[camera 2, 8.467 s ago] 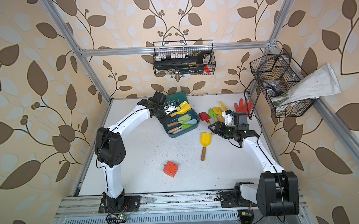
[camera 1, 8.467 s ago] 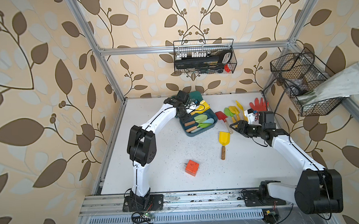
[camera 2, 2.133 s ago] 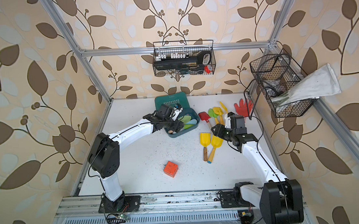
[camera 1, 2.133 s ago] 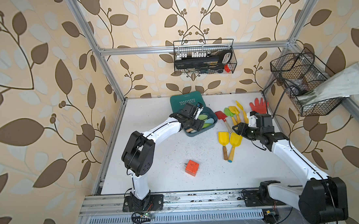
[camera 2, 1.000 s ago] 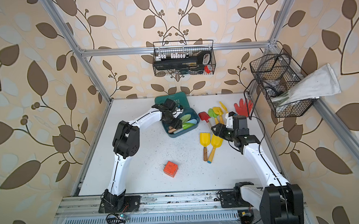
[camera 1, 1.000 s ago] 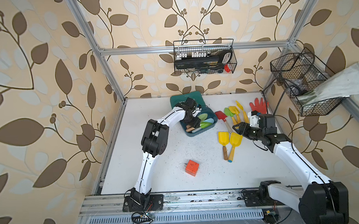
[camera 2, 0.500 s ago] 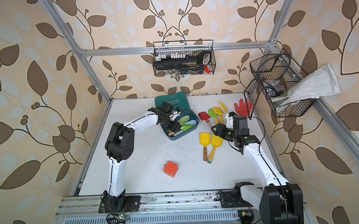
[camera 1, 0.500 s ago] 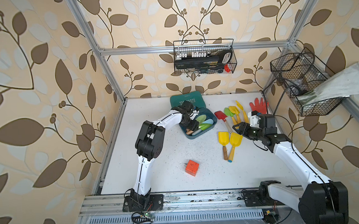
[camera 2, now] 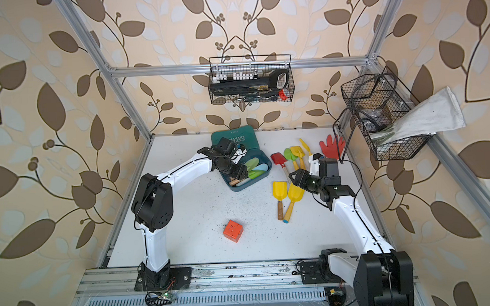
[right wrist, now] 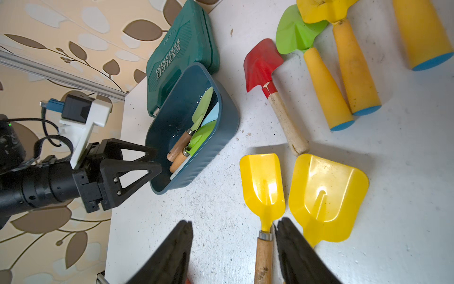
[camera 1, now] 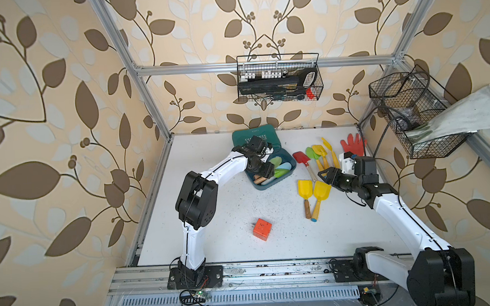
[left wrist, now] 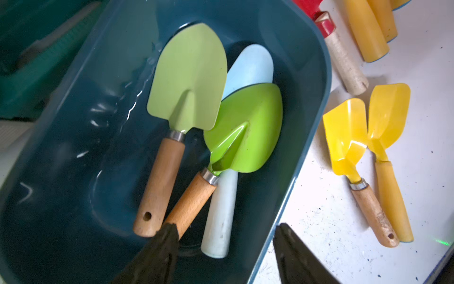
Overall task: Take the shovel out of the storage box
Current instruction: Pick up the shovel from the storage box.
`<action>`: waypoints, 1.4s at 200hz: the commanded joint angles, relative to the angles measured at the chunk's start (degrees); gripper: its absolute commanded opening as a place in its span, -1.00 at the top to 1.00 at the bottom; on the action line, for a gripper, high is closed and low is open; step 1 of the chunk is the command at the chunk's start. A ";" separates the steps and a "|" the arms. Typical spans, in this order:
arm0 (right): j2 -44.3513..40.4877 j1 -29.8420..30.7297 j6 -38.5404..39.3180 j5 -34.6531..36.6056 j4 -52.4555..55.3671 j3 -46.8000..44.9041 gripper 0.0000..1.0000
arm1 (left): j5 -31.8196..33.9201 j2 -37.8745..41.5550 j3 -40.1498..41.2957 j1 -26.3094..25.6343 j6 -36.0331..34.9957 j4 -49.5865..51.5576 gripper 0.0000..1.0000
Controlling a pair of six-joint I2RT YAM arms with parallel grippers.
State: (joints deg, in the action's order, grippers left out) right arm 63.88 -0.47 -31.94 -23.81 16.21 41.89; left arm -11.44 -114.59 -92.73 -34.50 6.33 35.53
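Left claw (left wrist: 226, 230) hangs roughly half spread and empty. Its outer finger and its inner finger (left wrist: 162, 248) both hover over the storage box (left wrist: 61, 184), with no tub wall between them. From where I stand this looks like the line-up for the next pick, not a grip. Off to its side the right claw (right wrist: 233, 222) is parted too and clamps nothing. It hovers above the table, off to the side of the yellow shovels' handles. Just ahead of the left claw three shovels lie in the box: a pale green shovel (left wrist: 189, 76) flat on the floor, and a bright green shovel (left wrist: 248, 127) resting over a light blue shovel (left wrist: 250, 66). Right at the inner fingertip is the bright green one's wooden handle (left wrist: 189, 201). I'd say the next move calls for bringing both fingers down inside the wall, astride that handle, then closing and lifting clear of the rim.
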 commanded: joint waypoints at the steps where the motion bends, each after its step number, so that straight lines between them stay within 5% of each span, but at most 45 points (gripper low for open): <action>1: -0.20 -0.31 -0.22 -0.97 -0.39 -1.10 -0.16 | 3.53 -1.25 -0.68 -0.04 3.12 3.30 -0.33; 72: -0.51 -0.50 -0.31 -1.54 -0.48 -1.32 -0.15 | 2.68 -8.59 -5.57 -0.06 3.18 6.37 -0.28; 168: -0.77 -0.86 -0.41 -1.98 -0.61 -1.33 -0.16 | 3.92 -12.63 -7.93 0.13 2.11 8.24 0.31; 280: -0.17 -1.15 -0.36 -2.00 -0.66 -1.46 -0.16 | 5.10 -0.70 -0.11 -0.13 -0.34 1.65 0.56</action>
State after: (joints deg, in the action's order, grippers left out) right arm 63.81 -1.30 -32.14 -25.10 16.03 41.56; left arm -7.97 -121.69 -94.78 -34.52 7.42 38.74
